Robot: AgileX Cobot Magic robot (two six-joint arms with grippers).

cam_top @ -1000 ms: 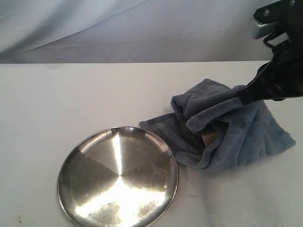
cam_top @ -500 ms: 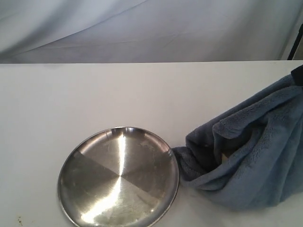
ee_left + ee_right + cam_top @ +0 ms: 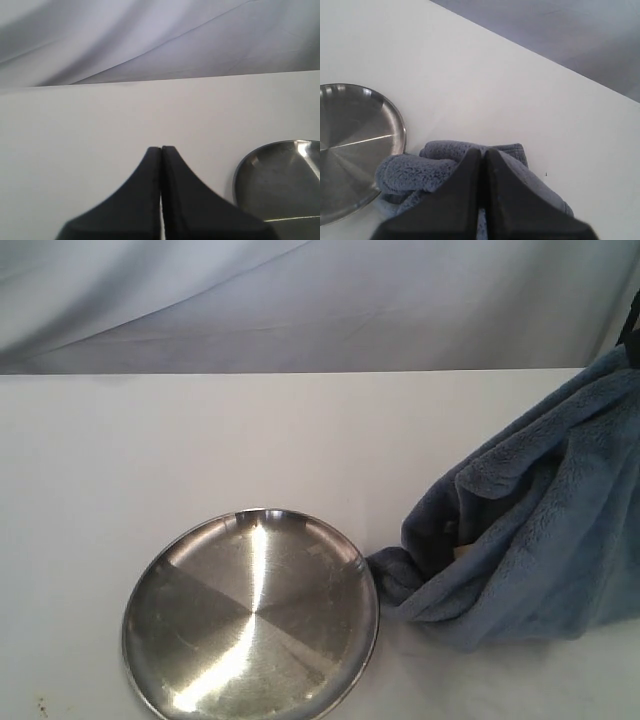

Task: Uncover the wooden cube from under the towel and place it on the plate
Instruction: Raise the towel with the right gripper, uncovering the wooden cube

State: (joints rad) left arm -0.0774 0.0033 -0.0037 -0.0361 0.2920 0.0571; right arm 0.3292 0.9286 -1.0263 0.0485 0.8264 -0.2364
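Observation:
The blue-grey towel [image 3: 540, 530] hangs bunched at the right of the exterior view, pulled up toward the top right corner, its lower fold resting on the table beside the plate [image 3: 250, 615]. A pale sliver of the wooden cube [image 3: 462, 553] shows in a fold; the rest is hidden. My right gripper [image 3: 483, 150] is shut on the towel [image 3: 420, 170], above and beside the plate [image 3: 350, 145]. It is almost wholly outside the exterior view. My left gripper [image 3: 161, 148] is shut and empty above the white table, with the plate's rim [image 3: 240, 175] off to one side.
The white table [image 3: 200, 440] stretches left of and behind the plate. A draped grey backdrop [image 3: 300, 300] closes off the far edge. The towel's lower fold touches the plate's right rim.
The towel has been dragged right and lifted higher, away from the plate's upper rim. The right arm has left the exterior view. The pale wood patch moved right with the folds.

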